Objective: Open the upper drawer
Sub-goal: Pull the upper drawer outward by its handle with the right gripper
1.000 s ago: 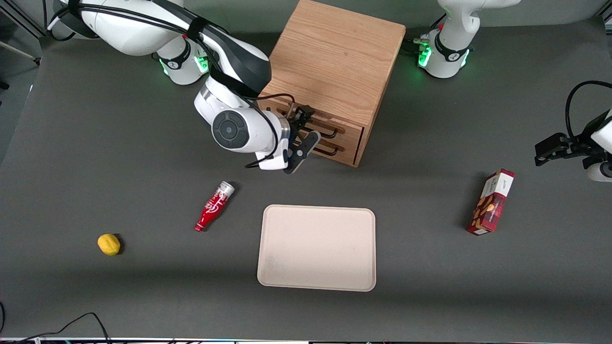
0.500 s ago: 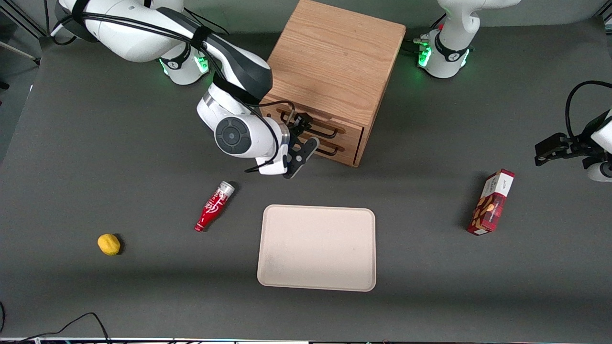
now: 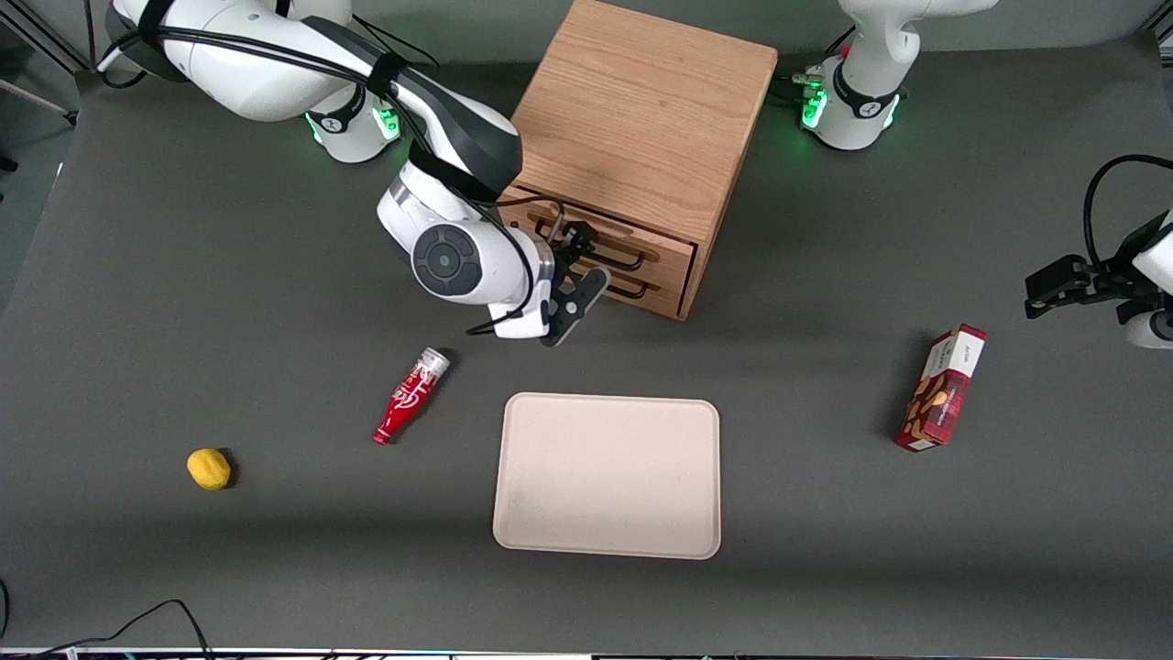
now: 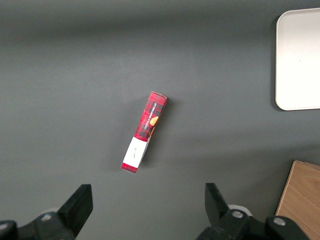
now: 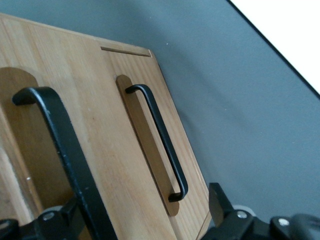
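My arm reaches down in front of the cabinet [image 3: 641, 119], wrist bent toward the drawer fronts. My gripper [image 3: 579, 266] stands spread wide at the upper drawer [image 3: 600, 240], one finger [image 5: 222, 210] on each side of its black handle [image 5: 65, 150], not clamped on it. The upper drawer sits slightly out of the cabinet, just opened a little. The lower drawer's handle [image 5: 160, 135] lies just beside. A tray [image 3: 607, 475] rests on the counter [image 3: 825, 550], nearer the front camera.
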Robot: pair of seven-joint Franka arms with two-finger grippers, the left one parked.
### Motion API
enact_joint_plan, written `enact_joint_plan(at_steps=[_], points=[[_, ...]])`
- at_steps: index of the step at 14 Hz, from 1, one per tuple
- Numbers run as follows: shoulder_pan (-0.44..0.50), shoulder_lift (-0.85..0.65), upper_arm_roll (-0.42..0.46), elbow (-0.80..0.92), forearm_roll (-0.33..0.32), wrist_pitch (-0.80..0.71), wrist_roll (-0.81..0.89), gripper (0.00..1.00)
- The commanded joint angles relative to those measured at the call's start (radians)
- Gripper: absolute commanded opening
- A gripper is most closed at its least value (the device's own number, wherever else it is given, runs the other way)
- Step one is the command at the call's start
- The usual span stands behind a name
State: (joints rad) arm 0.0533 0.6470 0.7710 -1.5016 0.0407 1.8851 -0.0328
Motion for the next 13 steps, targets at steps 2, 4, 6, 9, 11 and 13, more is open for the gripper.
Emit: enact_joint_plan(at_steps=[2,4,6,9,11,13], points=[[-0.007,0.033,-0.006,0.052,-0.035,0.006,0.019,1.0],[-0.013,0.04,-0.007,0.063,-0.059,0.005,0.017,1.0],[-0.017,0.059,-0.009,0.092,-0.073,-0.004,0.017,1.0],[-0.017,0.065,-0.042,0.121,-0.07,-0.009,0.01,1.0],[-0.017,0.075,-0.061,0.142,-0.07,-0.009,-0.008,1.0],[-0.017,0.1,-0.076,0.181,-0.076,-0.035,-0.015,1.0]])
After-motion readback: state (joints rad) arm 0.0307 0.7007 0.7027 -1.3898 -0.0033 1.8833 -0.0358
